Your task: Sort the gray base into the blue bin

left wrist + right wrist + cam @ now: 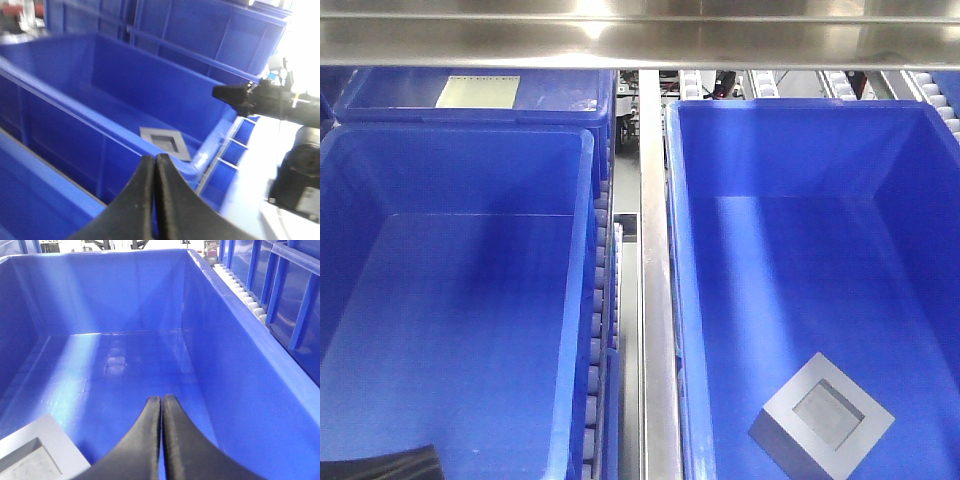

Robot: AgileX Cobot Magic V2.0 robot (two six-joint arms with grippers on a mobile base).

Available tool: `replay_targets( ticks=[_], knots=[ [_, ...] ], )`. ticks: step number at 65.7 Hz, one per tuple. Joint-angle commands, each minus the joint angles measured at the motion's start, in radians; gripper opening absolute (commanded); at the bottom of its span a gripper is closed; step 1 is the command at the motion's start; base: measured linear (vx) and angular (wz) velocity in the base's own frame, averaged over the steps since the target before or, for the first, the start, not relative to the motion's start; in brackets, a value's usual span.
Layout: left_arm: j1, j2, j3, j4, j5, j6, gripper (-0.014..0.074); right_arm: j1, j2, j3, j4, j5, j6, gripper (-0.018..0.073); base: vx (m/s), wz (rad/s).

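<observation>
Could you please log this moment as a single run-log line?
gray base: on floor of right blue bin, recess up | left end effector: shut, empty | right end effector: shut, empty, above bin floor

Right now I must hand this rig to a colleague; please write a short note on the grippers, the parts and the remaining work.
Left gripper: jaws shut, holding nothing, above the bin rim.
Right gripper: jaws shut, holding nothing, over the floor of the bin on the right.
The matte gray square-recessed base lies recess up on the floor of the large bright-blue plastic bin on the right, near its front; neither gripper touches it.
The other blue bin on the left holds no gray part.
Done: the base is in a blue bin.
Left: confirm this is the target bin.
</observation>
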Motion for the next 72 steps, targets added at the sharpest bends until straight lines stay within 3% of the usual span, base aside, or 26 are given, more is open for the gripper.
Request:
replay_targets(
  ticks=[1,19,27,36,51,58,62,67,72],
  knots=[
    [-0.005,0.002,-0.023,0.083,-0.108,-0.002,-0.0006,0.000,-0.002,0.001,-0.007,-0.051,-0.008,-0.0005,0.00,0.00],
    [-0.005,0.002,-0.023,0.141,-0.117,-0.003,-0.0006,0.000,-0.002,0.001,-0.007,-0.051,-0.008,-0.0005,0.00,0.00],
    [-0.005,0.002,-0.023,0.141,-0.123,-0.005,-0.0006,0.000,-0.002,0.001,-0.007,-0.051,-0.008,-0.0005,0.00,0.00],
    [-0.005,0.002,-0.023,0.148,-0.125,-0.081,-0.0006,0.000,-0.002,0.001,-0.007,-0.051,-0.008,-0.0005,0.00,0.00],
    [0.004,0.002,-0.023,0.146,-0.124,-0.069,-0.0006,0.000,-0.002,0.001,-0.007,-0.051,-0.008,-0.0005,0.00,0.00],
    [0.062,-0.042,-0.023,0.137,-0.126,-0.070,-0.0006,0.000,-0.002,0.001,-0.007,-0.051,-0.008,-0.0005,0.00,0.00],
    [0.130,-0.090,-0.023,0.138,-0.126,-0.069,-0.0006,0.000,-0.002,0.001,-0.007,-0.051,-0.008,-0.0005,0.00,0.00],
    [0.245,-0.161,-0.023,0.139,-0.115,-0.057,-0.0006,0.000,-0.002,0.001,-0.007,-0.051,-0.008,-0.0005,0.00,0.00],
    [0.372,-0.234,-0.023,0.138,-0.063,0.004,-0.0006,0.000,-0.002,0.001,-0.007,-0.051,-0.008,-0.0005,0.00,0.00]
  ],
)
